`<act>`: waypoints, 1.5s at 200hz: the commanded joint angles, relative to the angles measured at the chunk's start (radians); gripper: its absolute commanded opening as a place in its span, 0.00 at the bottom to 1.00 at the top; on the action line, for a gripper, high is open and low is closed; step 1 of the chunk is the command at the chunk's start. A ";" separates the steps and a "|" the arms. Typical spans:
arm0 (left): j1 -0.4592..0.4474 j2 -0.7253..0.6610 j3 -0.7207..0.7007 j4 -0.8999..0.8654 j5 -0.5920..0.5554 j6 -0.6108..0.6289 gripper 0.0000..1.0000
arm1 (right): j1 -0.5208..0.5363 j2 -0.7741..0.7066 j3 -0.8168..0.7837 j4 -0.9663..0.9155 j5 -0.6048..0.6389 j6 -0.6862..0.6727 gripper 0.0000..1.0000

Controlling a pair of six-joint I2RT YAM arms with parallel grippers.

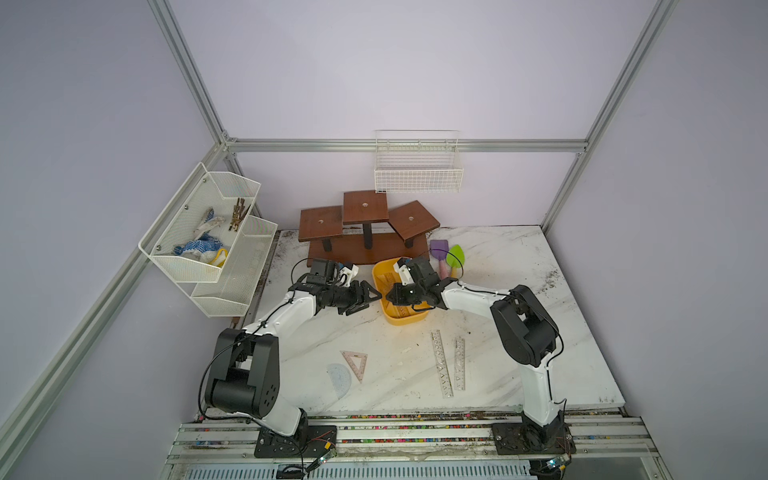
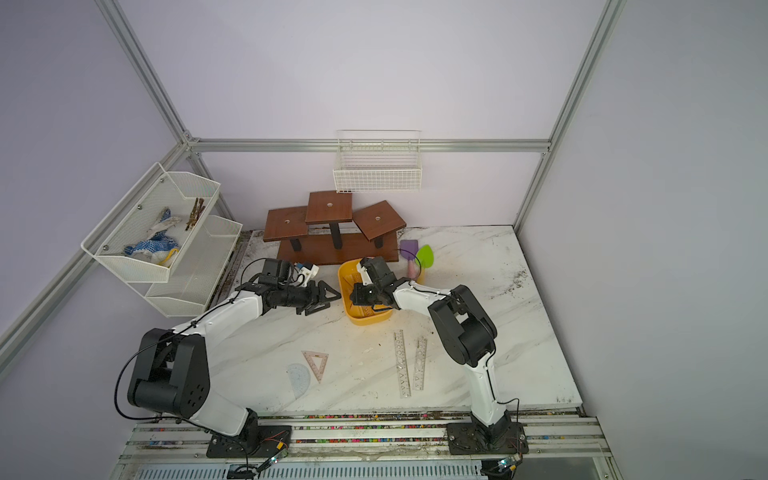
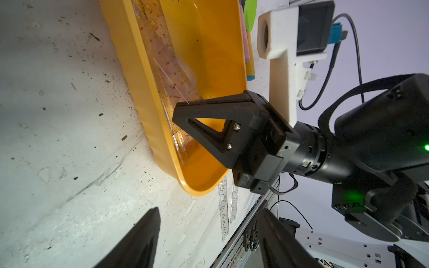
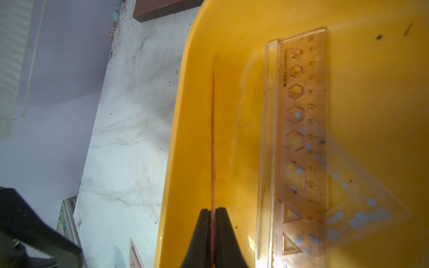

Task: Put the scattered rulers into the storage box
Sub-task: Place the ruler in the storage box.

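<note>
Lilac walls point(image 1: 374, 83), aluminium frame point(image 1: 407, 145), marble tabletop point(image 1: 519, 270).

Ruler point(image 4: 212, 139) in right hand point(image 4: 213, 211) over box point(image 4: 232, 34)

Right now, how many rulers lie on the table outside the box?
4: a long ruler and a shorter one side by side, front right; a set square beside a protractor, front left. More may be hidden.

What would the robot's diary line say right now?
right gripper: shut on pinkish ruler over storage box | left gripper: open, empty | table: two long rulers, set square, protractor waiting
</note>
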 commanded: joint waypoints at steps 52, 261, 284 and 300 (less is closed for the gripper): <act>0.010 0.008 0.006 0.007 0.010 0.036 0.70 | 0.009 0.045 0.061 -0.097 0.067 -0.047 0.10; -0.002 0.056 0.016 0.013 -0.023 -0.017 0.75 | -0.155 -0.267 -0.074 -0.223 0.183 -0.209 0.61; -0.018 0.064 0.015 0.024 -0.029 -0.032 0.77 | -0.173 -0.274 -0.106 -0.223 0.181 -0.216 0.69; -0.025 0.070 0.013 0.030 -0.031 -0.038 0.78 | -0.176 -0.272 -0.129 -0.212 0.158 -0.216 0.71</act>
